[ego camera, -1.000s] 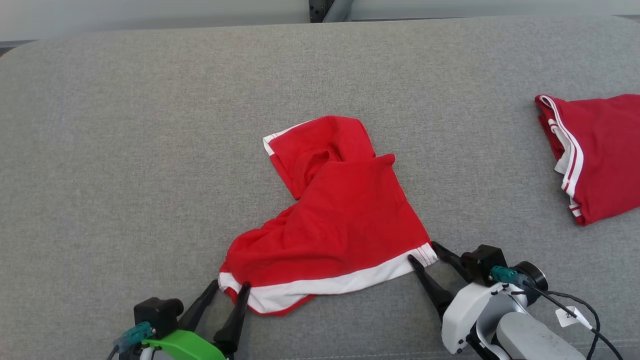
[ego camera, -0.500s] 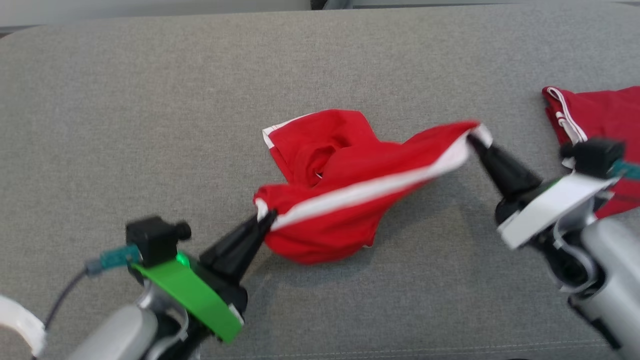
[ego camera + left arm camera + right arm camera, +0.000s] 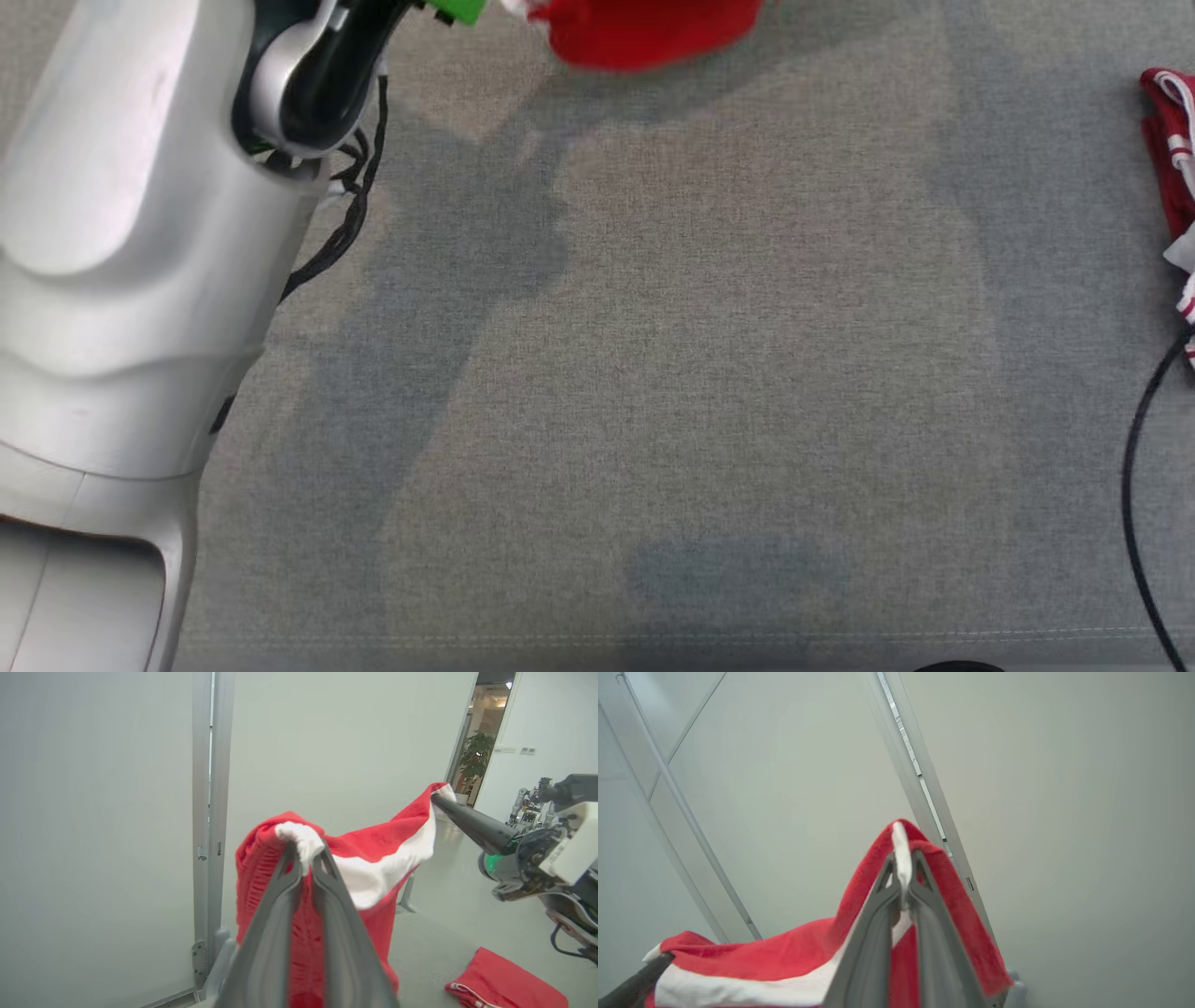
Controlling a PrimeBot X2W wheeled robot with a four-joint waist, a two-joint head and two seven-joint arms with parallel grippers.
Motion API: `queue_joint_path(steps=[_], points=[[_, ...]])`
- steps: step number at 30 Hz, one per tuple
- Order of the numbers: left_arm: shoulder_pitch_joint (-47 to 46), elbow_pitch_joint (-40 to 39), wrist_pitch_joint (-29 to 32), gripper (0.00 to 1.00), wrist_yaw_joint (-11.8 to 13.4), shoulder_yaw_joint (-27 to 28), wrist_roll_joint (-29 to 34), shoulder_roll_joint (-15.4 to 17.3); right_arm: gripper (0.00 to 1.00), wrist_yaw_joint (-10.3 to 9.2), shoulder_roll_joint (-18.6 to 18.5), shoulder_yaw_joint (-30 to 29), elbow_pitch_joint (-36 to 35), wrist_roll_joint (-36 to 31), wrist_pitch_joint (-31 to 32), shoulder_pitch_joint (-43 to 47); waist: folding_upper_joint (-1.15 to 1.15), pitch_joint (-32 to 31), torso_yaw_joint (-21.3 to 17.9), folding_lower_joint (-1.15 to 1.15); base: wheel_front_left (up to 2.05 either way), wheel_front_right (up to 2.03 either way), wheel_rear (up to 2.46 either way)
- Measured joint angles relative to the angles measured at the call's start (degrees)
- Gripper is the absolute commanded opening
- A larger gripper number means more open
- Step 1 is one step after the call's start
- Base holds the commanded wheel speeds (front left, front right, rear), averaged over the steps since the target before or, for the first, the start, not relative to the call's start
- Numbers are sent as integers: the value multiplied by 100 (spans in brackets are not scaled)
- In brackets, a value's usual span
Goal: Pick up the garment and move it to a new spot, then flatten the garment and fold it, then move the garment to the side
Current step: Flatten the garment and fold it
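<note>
While each end of its white band is pinched, jaws of left gripper (image 3: 306, 851) and right gripper (image 3: 903, 858) clamped on it, red garment (image 3: 378, 924) hangs clear above grey surface (image 3: 700, 373), likely so gravity unfurls it.

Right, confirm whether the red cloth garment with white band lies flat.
No, the garment hangs bunched, held up by the left gripper and the right gripper.

The garment (image 3: 373, 849) no longer lies crumpled on the grey surface (image 3: 700, 373). It hangs in the air, its lower edge at 12 o'clock in the head view. The left gripper (image 3: 306, 851) and right gripper (image 3: 903, 861), open a second ago, now pinch its white hem corners.
</note>
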Motion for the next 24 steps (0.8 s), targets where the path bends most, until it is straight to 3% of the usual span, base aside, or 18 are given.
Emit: queue_joint_path(steps=[4,7,11,17,21,24], points=[[-97,533,-845,0,-47,-261,233,-174,0,1,278,145,-68,3,-375,300,0,158,-62,1,0,0,0],[414,661,-1413,0,-65,-601,479,64,0,0,221,320,-270,158,-612,1291,0,164,-165,0,0,0,0],[1874,608,-1653,0,-70,-798,519,426,0,0,42,754,-464,325,-886,3026,0,79,-349,0,0,0,0],[4479,-130,-1673,0,-60,18,659,455,0,5,-297,1126,-600,837,-1271,5118,0,-109,-665,0,0,0,0],[5899,-697,-1673,0,-11,483,840,188,0,8,-492,1146,-1009,1262,-1447,6111,0,-200,-802,-1,0,0,0],[6593,-1049,-1675,0,49,533,887,-20,0,8,-688,937,-1504,1562,-1539,6722,0,-260,-823,-1,0,0,0]])
